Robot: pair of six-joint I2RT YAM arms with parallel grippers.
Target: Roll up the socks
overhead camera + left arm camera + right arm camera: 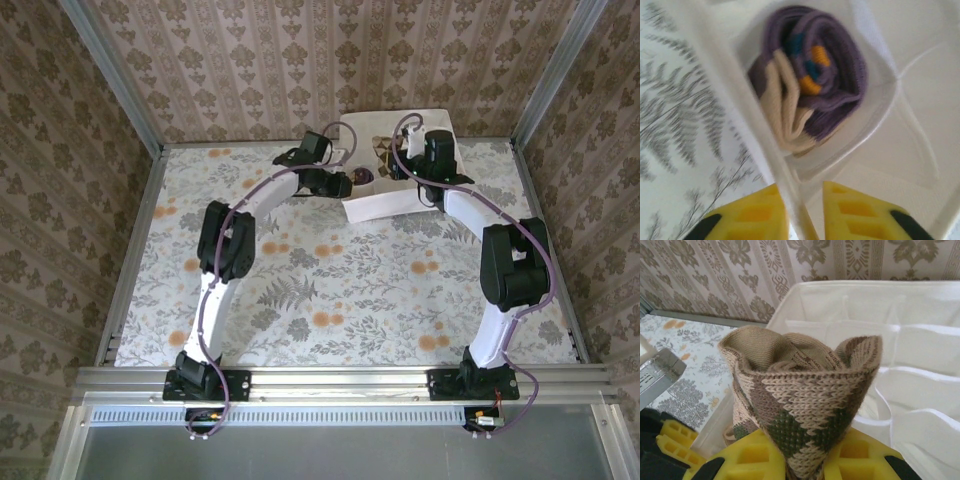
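Observation:
The purple sock [815, 75] lies rolled up, cream toe showing, in a corner cell of the white divider box [920, 65]. My left gripper [805, 212] sits at the box's left edge [342, 184], its yellow fingers closed to a narrow gap with the box's outer wall [735, 110] running between them. The brown-tan argyle sock [800, 390] is bunched into a roll. My right gripper [805, 462] is shut on its lower end and holds it above the box's cells [920, 340]. From above, that sock [384, 152] hangs over the box [390, 205].
The box stands at the table's far edge against the patterned back wall. The floral table cloth [330, 290] stretches between the arms and the box. Metal rails [135, 240] border the table. Part of the left arm [657, 375] lies left of the held sock.

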